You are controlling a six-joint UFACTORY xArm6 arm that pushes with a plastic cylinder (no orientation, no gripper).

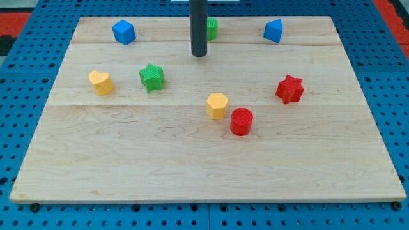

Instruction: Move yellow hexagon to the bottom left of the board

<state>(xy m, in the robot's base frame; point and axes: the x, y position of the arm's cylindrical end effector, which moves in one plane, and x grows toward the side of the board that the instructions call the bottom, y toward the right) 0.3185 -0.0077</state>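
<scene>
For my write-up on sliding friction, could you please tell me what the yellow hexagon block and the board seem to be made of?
The yellow hexagon block looks like matte plastic, likely 3D-printed: the green round block shows fine ribbing. The pale board looks like smooth, unpainted wood, with visible grain and plank seams.

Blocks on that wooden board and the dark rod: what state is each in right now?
my tip: near top, touching no block
yellow hexagon: mid-board, beside red cylinder
yellow heart: left
green star: beside heart
red star: right
blue blocks: top
green block: partly hidden behind rod
</scene>
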